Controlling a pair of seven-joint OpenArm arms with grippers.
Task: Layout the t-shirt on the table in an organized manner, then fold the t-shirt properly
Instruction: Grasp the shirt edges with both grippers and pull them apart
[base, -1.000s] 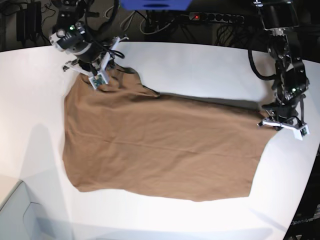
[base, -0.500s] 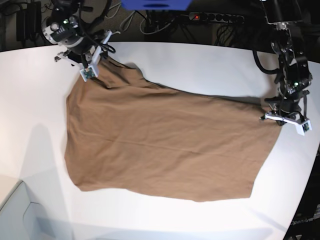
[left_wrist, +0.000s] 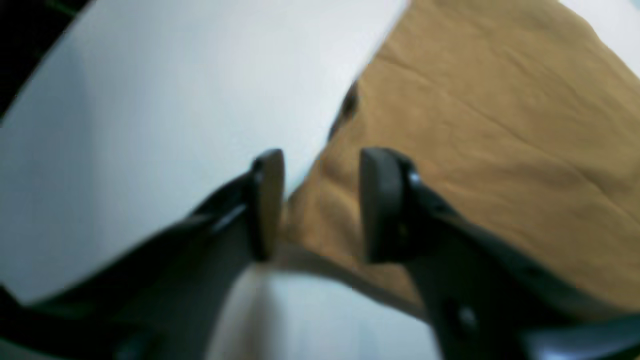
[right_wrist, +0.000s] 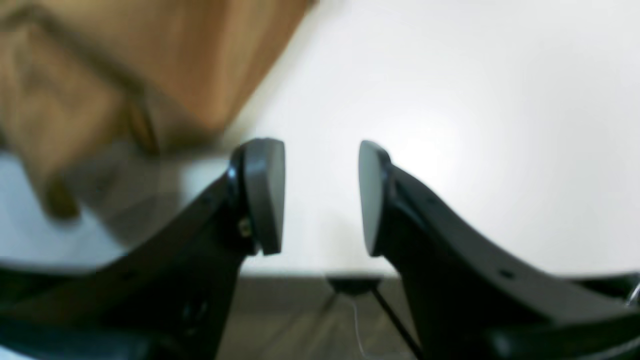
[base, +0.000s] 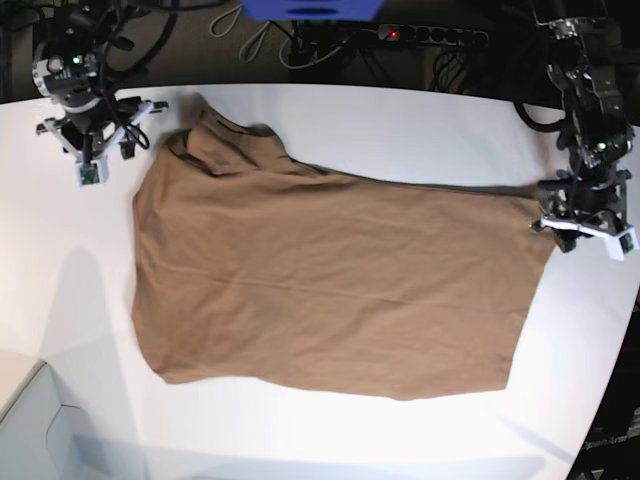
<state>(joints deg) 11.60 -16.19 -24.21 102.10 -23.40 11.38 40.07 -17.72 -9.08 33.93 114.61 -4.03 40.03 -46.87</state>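
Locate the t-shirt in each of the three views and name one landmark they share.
Base: the t-shirt lies spread across the middle of the table.
Left wrist: it fills the right side, its corner reaching between the open left gripper fingers.
Right wrist: only a blurred part shows upper left, clear of the open right gripper.
Shared landmark: the shirt's edge against the white table.
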